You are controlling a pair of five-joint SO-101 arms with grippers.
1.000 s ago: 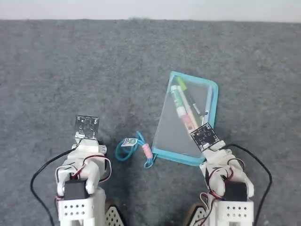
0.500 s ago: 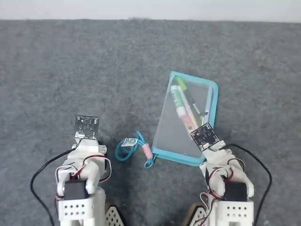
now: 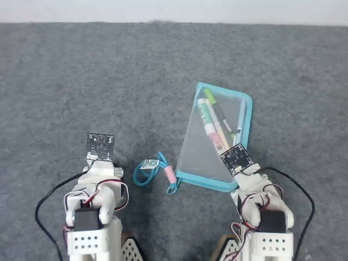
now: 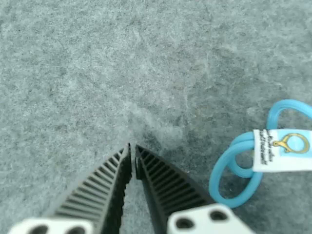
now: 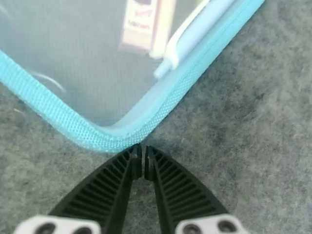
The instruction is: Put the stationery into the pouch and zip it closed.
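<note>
Pouch (image 3: 198, 155) near corner beneath right arm's wrist board (image 3: 236, 158)

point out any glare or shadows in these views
High view: even light, no hard shadows on the mat, a faint sheen on the pouch. Left wrist view: the loop casts a soft shadow beside itself. Right wrist view: no distinct shadow sits under the pouch corner.

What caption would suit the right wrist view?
Shut right pincer at the corner of the blue-edged pouch, pens inside.
</note>
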